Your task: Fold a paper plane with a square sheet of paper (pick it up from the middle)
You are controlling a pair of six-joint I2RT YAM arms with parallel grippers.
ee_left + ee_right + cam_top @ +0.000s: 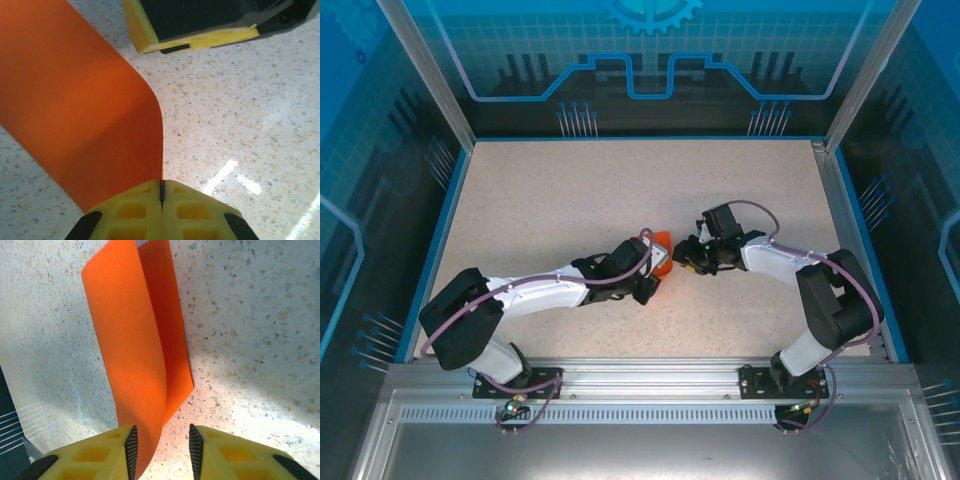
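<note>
The square sheet of paper (661,250) is bright orange, bent over on itself and lifted near the table's middle. In the left wrist view the paper (75,110) curves up and away from my left gripper (161,192), whose yellow jaws are shut on its edge. My right gripper (161,450) stands open just right of the sheet; the doubled paper (135,355) hangs between its jaws, lying against the left finger (107,452) and apart from the right one. From above, the right gripper (686,260) sits right beside the sheet, opposite the left gripper (646,283).
The speckled beige table (570,190) has a blue rim and aluminium posts at its corners. A metal rail (640,375) runs along the near edge by the arm bases. The right gripper's yellow finger (195,37) shows at the top of the left wrist view.
</note>
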